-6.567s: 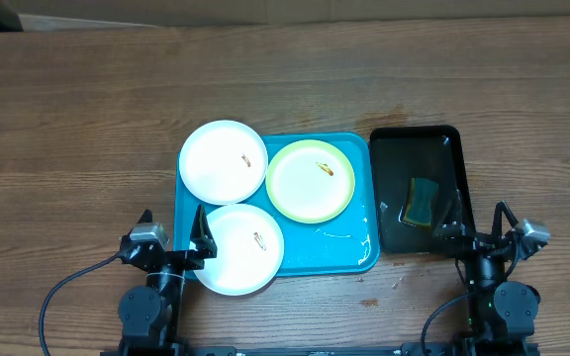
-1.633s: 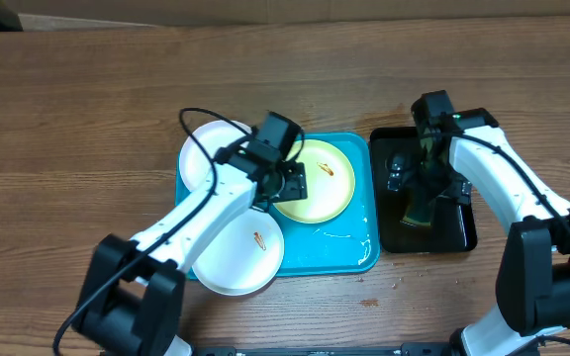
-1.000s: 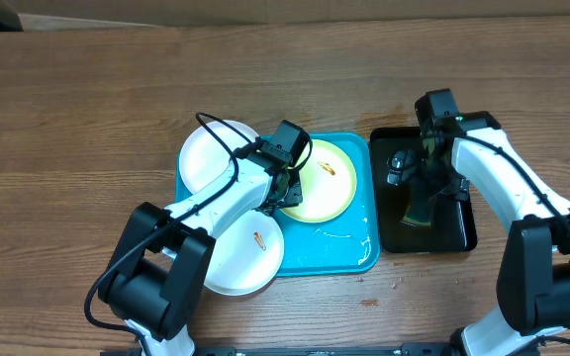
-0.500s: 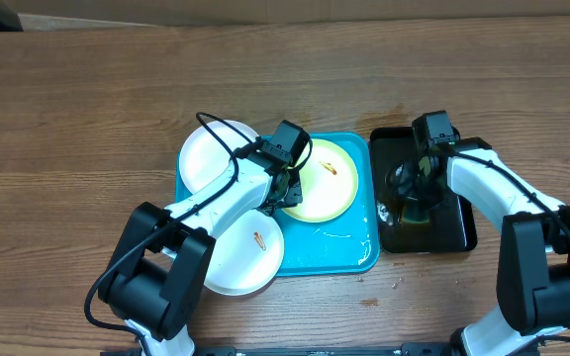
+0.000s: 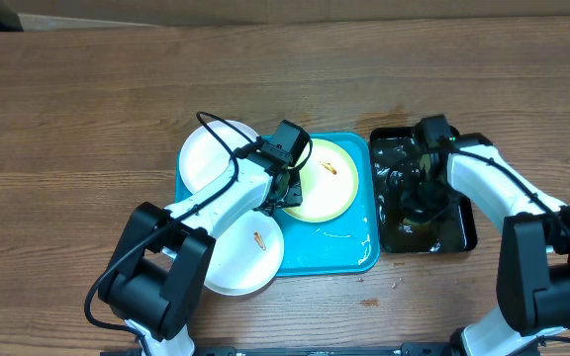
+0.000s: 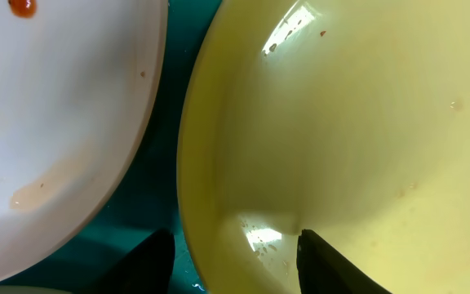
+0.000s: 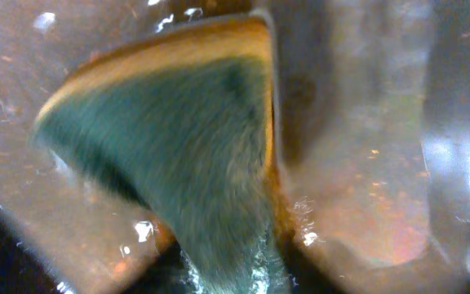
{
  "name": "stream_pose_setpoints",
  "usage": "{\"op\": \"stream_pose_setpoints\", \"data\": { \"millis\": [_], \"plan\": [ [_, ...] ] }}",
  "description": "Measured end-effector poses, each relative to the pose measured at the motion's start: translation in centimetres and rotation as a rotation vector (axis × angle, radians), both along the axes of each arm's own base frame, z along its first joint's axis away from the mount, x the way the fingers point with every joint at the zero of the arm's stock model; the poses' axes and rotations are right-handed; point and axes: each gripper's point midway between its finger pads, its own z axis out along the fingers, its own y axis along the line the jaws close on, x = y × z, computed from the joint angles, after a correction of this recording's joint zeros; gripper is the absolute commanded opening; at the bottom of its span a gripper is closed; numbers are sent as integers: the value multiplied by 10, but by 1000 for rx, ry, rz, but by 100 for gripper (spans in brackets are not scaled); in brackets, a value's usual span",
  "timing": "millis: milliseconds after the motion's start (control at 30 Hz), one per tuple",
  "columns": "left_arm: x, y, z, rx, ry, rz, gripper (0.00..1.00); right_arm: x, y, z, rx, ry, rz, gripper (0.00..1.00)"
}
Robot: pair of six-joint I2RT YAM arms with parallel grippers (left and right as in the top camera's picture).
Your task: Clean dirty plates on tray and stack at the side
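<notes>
Three plates lie on the turquoise tray [image 5: 349, 242]: a white plate [image 5: 216, 163] at back left, a yellow-green plate [image 5: 320, 183] at back right, and another white plate [image 5: 240, 252] in front. Each carries a small orange-brown smear. My left gripper [image 5: 287, 195] is at the yellow-green plate's left edge. In the left wrist view it [image 6: 235, 265] stands open astride that plate's rim [image 6: 210, 204], one finger over the tray, the other over the plate. My right gripper [image 5: 416, 203] is down in the black tray, shut on a green-and-yellow sponge [image 7: 186, 155].
The black tray [image 5: 458, 222] stands right of the turquoise tray, wet inside. Water glistens on the turquoise tray's front right part [image 5: 339, 232]. A cable loops over the back-left white plate. Brown wooden table [image 5: 77, 119] lies all around.
My right gripper has closed on the sponge and shifted left in the black tray. The left arm has moved to the yellow-green plate's rim.
</notes>
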Motion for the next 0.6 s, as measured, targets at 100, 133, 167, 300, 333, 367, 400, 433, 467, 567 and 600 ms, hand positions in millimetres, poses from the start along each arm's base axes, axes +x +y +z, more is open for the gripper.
{"op": "stream_pose_setpoints", "data": {
  "millis": [100, 133, 167, 300, 333, 367, 400, 433, 467, 567, 600],
  "plan": [
    [0, 0, 0, 0, 0, 0, 46, -3, 0, -2, 2, 2, -7, 44],
    [0, 0, 0, 0, 0, 2, 44, -4, 0, -2, 1, 8, -5, 72],
    [0, 0, 0, 1, 0, 0, 43, -7, -1, -1, -2, 23, 4, 85],
    [0, 0, 0, 1, -1, -2, 31, -4, -1, 4, -3, 22, 17, 95],
    [0, 0, 0, 4, 0, -8, 20, 4, 0, 5, 1, -10, 21, 92],
    [0, 0, 0, 3, 0, -5, 16, 7, 0, 6, 2, -19, 22, 87],
    [0, 1, 0, 6, 1, -7, 13, 13, 1, 6, 5, -43, 23, 78],
    [-1, 1, 0, 7, 2, -6, 13, 17, 2, 6, 8, -61, 24, 68],
    [-1, 2, 0, 10, 4, -8, 12, 21, 3, 6, 10, -77, 29, 52],
    [-1, 2, 0, 10, 3, -11, 12, 29, 3, 6, 11, -107, 29, 4],
    [-1, 2, 0, 12, 3, -15, 11, 29, 3, 5, 12, -112, 29, 4]
  ]
}}
